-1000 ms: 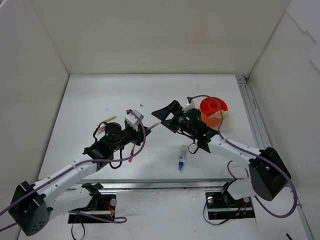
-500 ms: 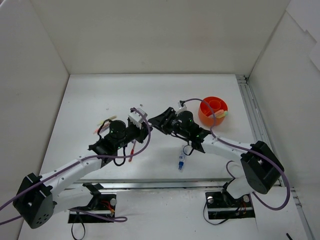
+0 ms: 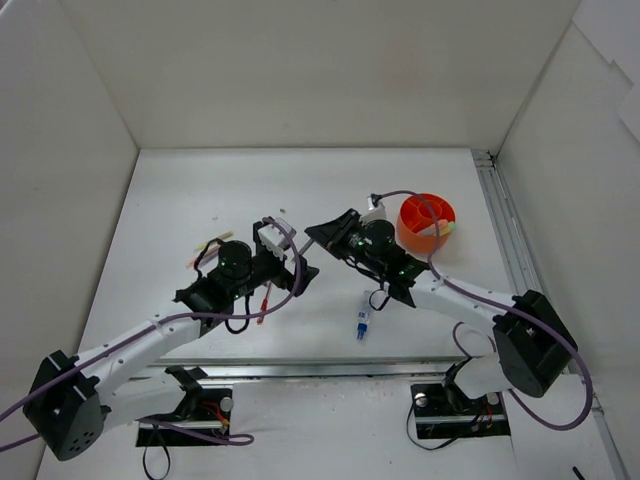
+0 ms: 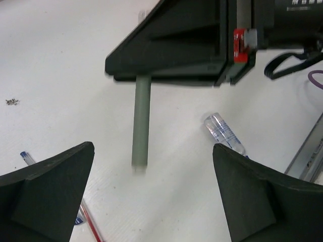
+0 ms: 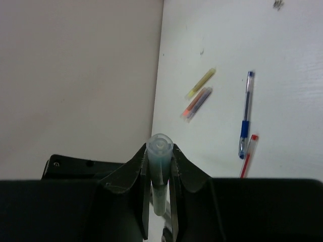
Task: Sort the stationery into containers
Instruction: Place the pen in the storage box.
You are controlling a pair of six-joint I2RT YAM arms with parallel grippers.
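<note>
Right end effector (image 5: pixel 160 155) around grey marker (image 4: pixel 141 121); left end effector (image 4: pixel 153 147) agape nearby.

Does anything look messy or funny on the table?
A bit messy, but nothing looks broken. Pens lie scattered at different angles: a clear blue-capped pen near the front, a red pen by the left arm. The right gripper pinches a grey marker, not yet in the orange cup.
</note>
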